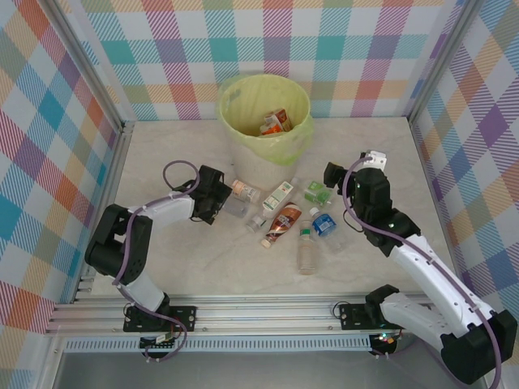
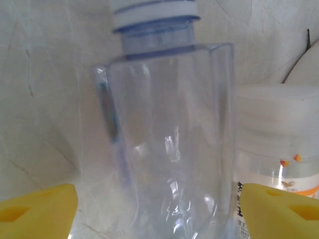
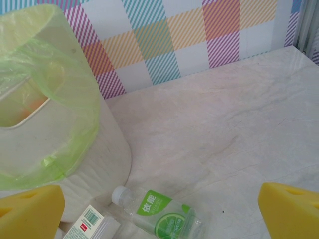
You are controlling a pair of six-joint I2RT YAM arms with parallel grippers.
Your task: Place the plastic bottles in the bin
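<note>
Left gripper [image 2: 157, 209], wrist view: its 2 yellow fingers [image 2: 37, 211] stand wide apart and grip nothing. A clear bottle [image 2: 169, 124] with a white and blue cap lies between them, cap pointing away. The left finger stands apart from it; the right finger sits just beside its edge. Just right of that, a second bottle [image 2: 279, 149] with a white cap and an orange-marked label lies alongside, partly behind the right finger. The pale marbled table [image 2: 45, 99] runs on ahead.

Right gripper [image 3: 160, 211], wrist view: the fingers are fully spread and empty. Just ahead, between them, a green-labelled bottle [image 3: 149, 205] lies on its side, white cap pointing left. Left of it, beside the left finger, is a white label with a barcode [image 3: 92, 221]. Further ahead to the left stands the bin [image 3: 107, 159], beige with a yellow-green liner folded over the rim. A checked wall [image 3: 199, 35] lies beyond.

Overhead view: the left gripper [image 1: 225, 197] reaches rightward into the loose cluster of bottles [image 1: 282, 220], and the right gripper [image 1: 331, 174] sits at the cluster's other side. Beyond both, at the back wall, the bin [image 1: 304, 105] already holds a few orange-and-white packages [image 1: 276, 121].
</note>
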